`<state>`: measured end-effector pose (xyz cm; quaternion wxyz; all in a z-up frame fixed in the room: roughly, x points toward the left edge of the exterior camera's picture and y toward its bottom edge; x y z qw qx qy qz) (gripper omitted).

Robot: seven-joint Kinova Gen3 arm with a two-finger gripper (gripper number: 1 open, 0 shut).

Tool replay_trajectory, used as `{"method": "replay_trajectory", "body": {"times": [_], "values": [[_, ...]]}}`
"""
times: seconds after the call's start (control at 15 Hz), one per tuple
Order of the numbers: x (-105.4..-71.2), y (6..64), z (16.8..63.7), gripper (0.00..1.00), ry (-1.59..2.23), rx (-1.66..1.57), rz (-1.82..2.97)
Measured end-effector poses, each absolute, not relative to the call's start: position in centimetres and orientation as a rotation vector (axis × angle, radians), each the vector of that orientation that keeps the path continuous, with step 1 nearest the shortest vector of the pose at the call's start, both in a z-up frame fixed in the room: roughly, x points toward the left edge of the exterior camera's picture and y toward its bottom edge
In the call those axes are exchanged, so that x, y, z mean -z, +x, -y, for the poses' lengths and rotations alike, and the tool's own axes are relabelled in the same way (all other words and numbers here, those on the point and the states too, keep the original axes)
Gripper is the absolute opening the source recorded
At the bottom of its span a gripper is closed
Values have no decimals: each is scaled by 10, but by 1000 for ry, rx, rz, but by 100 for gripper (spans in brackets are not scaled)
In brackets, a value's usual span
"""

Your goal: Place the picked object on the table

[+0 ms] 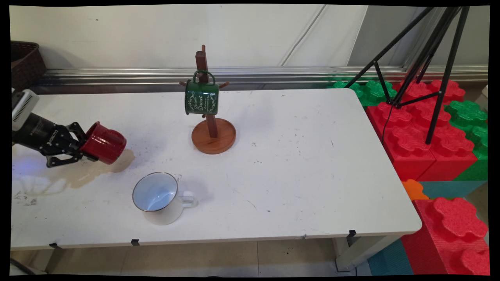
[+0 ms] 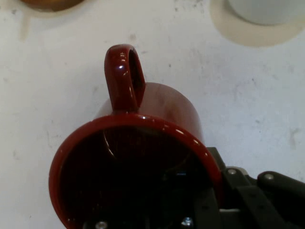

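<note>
Above white table [image 1: 297,164], tool [image 1: 84,150] grips red mug [image 1: 104,143]

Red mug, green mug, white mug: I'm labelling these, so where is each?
red mug [image 1: 104,143], main view, its side wall.
green mug [image 1: 201,98], main view, its lettered side.
white mug [image 1: 166,212], main view, its outer wall.
</note>
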<state>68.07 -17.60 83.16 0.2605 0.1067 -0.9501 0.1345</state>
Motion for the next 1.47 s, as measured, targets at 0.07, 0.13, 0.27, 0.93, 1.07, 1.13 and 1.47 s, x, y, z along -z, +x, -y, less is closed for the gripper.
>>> {"method": "replay_trajectory", "body": {"times": [0.07, 0.13, 0.27, 0.93, 1.07, 1.13, 1.47], "values": [[-830, 679, 176, 0, 280, -366, 2586], [-829, 677, 177, 0, 271, -368, 2599], [-828, 673, 178, 0, 255, -372, 2622], [-827, 659, 193, 0, 172, -400, 2727], [-827, 657, 193, 0, 159, -396, 2739], [-827, 656, 193, 0, 151, -393, 2745], [-826, 653, 192, 0, 111, -375, 2775]]}}
